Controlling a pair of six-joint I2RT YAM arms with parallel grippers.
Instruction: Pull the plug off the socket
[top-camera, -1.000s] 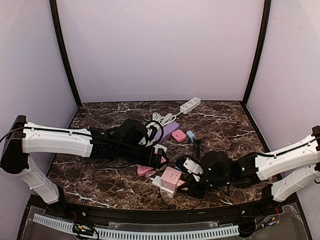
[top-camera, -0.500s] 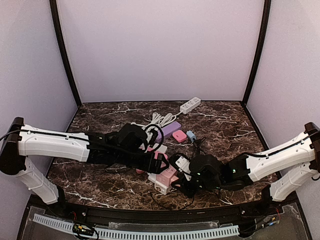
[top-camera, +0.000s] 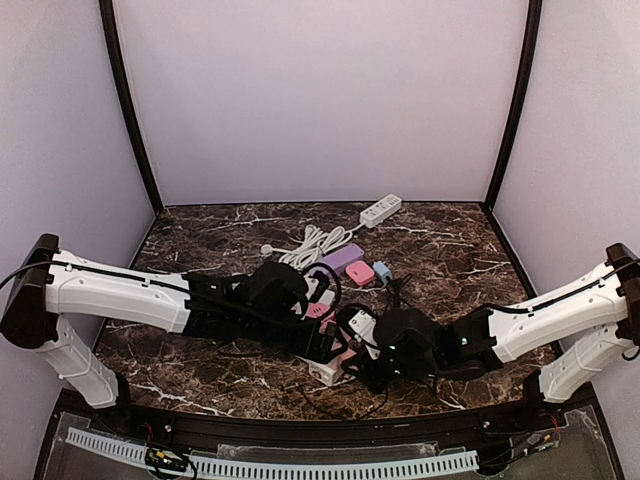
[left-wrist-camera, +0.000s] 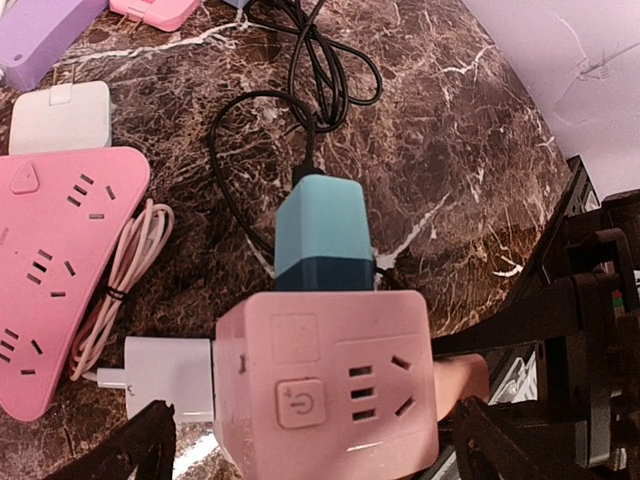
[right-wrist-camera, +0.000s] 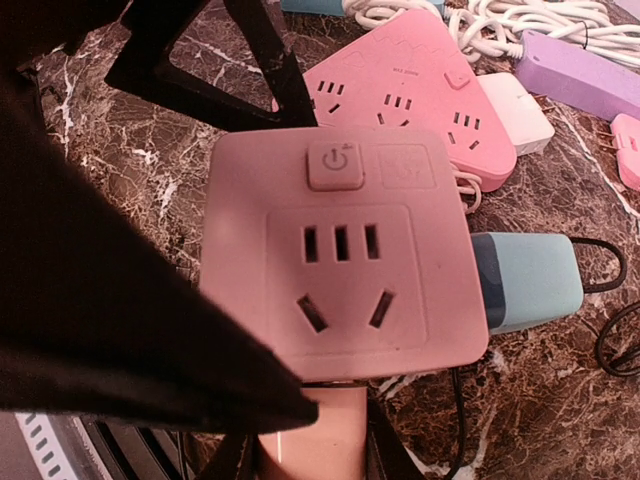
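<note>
Right end effector (right-wrist-camera: 312, 452) now around plug (left-wrist-camera: 460, 380)

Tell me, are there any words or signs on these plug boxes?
Power sign, no letters: on the button of the pink cube socket.
Faint raised mark beside that button: unreadable.
Tiny grey print on the pink triangular strip: too small to read.
No readable words anywhere.

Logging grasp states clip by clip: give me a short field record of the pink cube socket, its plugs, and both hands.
socket: pink cube socket, on marble table
plugs: teal plug, white plug, pink plug, on separate sides
left hand: open, straddling the cube
right hand: shut on pink plug
beside: pink triangular strip
progress: no plug visibly out
</note>
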